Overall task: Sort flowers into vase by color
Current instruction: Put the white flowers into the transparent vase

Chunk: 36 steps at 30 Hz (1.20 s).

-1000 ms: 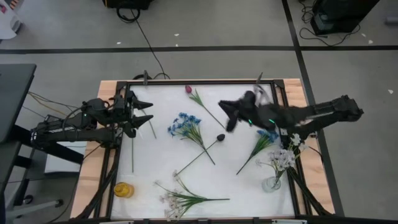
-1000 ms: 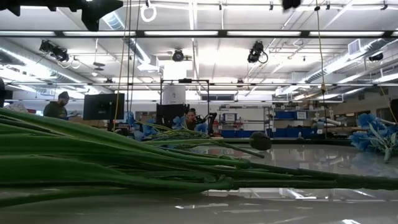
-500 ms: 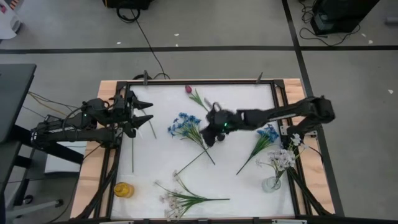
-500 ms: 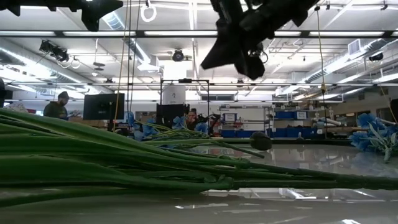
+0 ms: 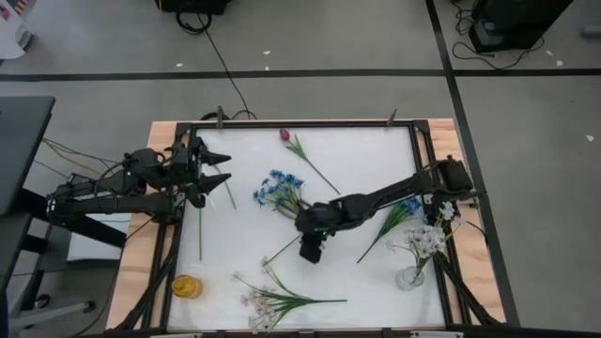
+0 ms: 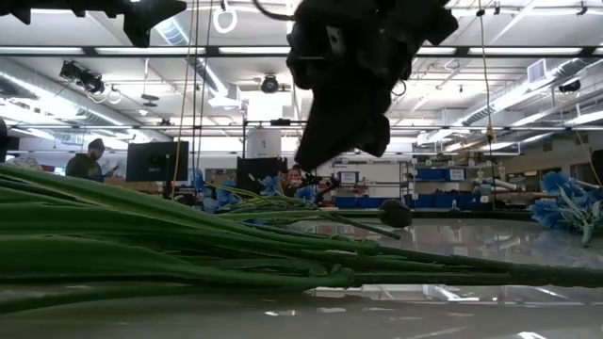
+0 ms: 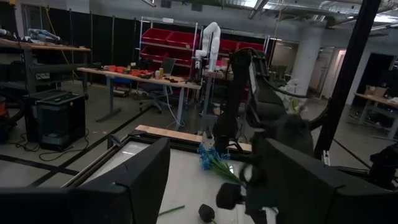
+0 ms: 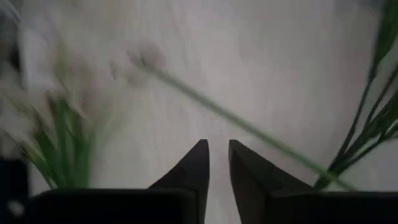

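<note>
Your right gripper hangs over the white table, fingers nearly together, gripping nothing, above the thin green stem of the blackish-bud flower. The white-blossom spray lies nearby, and the glass vase holding white flowers stands at the right edge. Descend off-centre and the fingers may push the stem aside. The left gripper waits open at the left edge.
</note>
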Each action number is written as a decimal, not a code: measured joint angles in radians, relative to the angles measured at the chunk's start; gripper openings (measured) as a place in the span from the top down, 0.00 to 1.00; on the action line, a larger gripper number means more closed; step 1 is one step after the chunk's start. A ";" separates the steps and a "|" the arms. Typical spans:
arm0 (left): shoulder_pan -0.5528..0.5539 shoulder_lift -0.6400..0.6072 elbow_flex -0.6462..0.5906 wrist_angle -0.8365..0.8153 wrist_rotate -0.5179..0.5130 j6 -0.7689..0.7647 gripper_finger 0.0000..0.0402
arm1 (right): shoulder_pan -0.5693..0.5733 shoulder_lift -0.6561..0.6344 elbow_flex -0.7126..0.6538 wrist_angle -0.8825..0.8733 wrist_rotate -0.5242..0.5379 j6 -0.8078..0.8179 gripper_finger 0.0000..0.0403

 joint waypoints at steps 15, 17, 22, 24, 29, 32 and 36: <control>0.000 0.000 0.000 0.000 0.000 0.000 0.35 | 0.173 0.045 0.069 0.068 0.044 -0.104 0.64; 0.000 0.000 0.000 0.000 0.000 0.000 0.35 | 0.201 0.046 0.064 0.083 0.057 -0.129 0.63; 0.000 0.000 0.000 0.000 0.000 0.000 0.35 | 0.251 0.046 0.064 0.105 0.083 -0.208 0.59; 0.000 0.000 0.000 0.000 0.000 0.000 0.35 | 0.263 0.055 0.064 0.114 0.092 -0.237 0.58; 0.000 0.000 0.000 0.000 0.000 0.000 0.35 | 0.286 0.128 0.064 0.153 0.046 -0.257 0.56; 0.000 0.000 0.000 0.000 0.000 0.000 0.35 | 0.303 0.165 0.063 0.178 0.026 -0.259 0.56; 0.000 0.000 0.000 0.000 0.000 0.000 0.35 | 0.329 0.178 0.063 0.215 -0.004 -0.287 0.56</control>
